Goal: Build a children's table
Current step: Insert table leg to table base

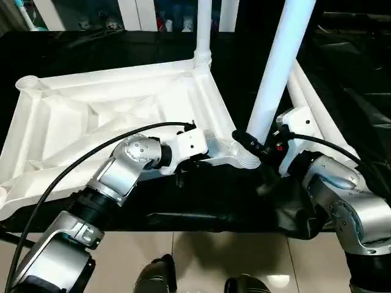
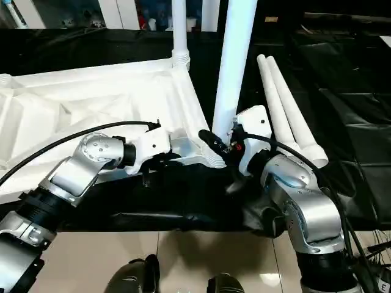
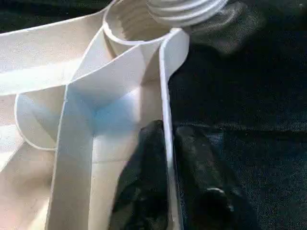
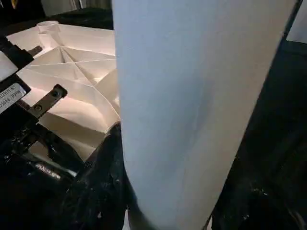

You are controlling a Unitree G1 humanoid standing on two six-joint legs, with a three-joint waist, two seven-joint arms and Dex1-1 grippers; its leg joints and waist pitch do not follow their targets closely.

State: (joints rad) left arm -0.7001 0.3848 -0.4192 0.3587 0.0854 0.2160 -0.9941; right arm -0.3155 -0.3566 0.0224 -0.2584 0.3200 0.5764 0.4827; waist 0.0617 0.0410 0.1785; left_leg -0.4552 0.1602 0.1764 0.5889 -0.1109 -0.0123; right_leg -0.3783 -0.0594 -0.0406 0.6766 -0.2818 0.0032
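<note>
Tabletop (image 1: 116,116) underside up, leg (image 1: 278,67) at corner socket (image 1: 244,155)

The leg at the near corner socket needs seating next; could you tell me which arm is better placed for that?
Right. The right gripper grips the leg just above the near socket, while the left gripper pinches the tabletop rim, steadying it.

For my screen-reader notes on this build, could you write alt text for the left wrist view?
Two black fingers of the left gripper pinch the thin white side wall of the upturned tabletop, one finger on each side. Beyond them a ribbed leg end sits at a round corner socket, over black cloth.
</note>
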